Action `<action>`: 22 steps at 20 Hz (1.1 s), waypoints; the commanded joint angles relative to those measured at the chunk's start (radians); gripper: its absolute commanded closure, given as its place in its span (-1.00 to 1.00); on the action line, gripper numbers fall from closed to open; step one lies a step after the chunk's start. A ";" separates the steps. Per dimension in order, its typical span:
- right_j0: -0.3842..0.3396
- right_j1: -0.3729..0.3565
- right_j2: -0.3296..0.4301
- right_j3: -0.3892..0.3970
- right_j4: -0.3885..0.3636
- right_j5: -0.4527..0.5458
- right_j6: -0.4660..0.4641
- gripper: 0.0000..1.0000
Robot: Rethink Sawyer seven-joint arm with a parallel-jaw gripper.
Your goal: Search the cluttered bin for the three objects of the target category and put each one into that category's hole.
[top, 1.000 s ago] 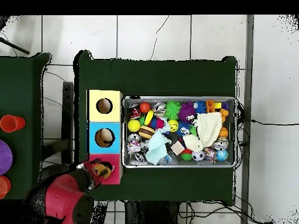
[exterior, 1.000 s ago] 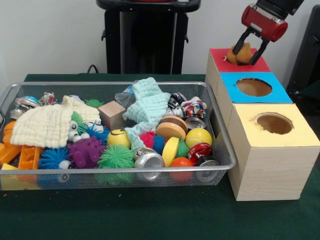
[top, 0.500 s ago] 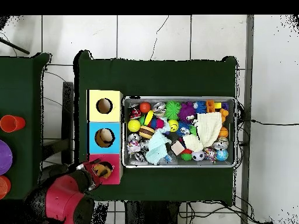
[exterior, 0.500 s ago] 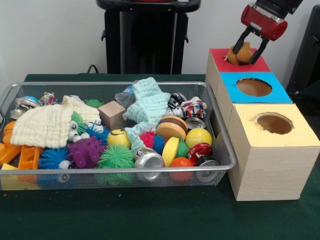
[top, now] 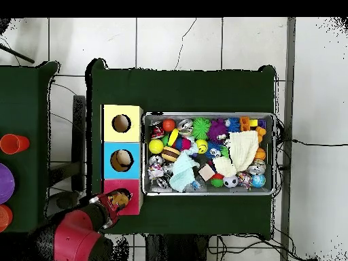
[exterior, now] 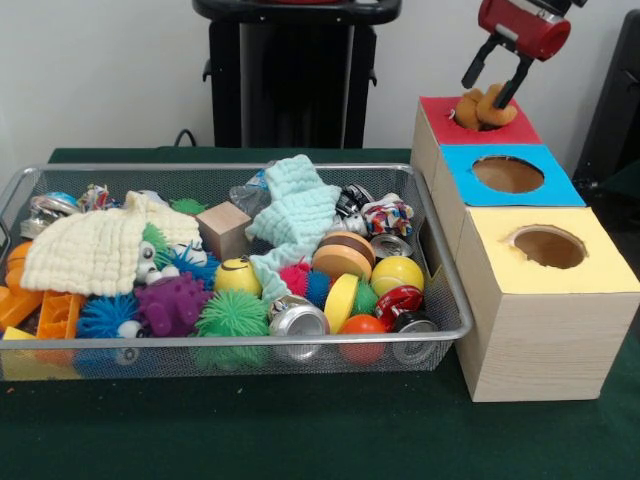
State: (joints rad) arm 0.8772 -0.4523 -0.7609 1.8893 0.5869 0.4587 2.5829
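Gripper (exterior: 497, 77) is hanging higher above the red-topped box (exterior: 440, 110) than half a second ago, fingers spread apart and empty. The tan plush (exterior: 481, 107) is now sitting free in the hole, apparently lodged at its rim. Bin (exterior: 440, 290) unchanged.

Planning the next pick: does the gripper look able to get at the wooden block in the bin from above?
Probably yes: the wooden block lies uncovered in the bin, and the gripper is open and empty.
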 commanded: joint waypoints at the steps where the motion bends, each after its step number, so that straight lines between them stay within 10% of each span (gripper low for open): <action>1: -0.055 -0.051 0.040 0.039 -0.073 0.158 0.101 -1.00; 18: -0.092 -0.091 0.066 0.058 -0.127 0.102 0.118 -1.00; 19: -0.094 -0.090 0.067 0.053 -0.133 0.104 0.119 1.00; 22: -0.089 -0.086 0.062 0.056 -0.130 0.075 0.128 1.00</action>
State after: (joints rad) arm 0.8177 -0.5426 -0.7694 1.8941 0.5036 0.4975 2.5829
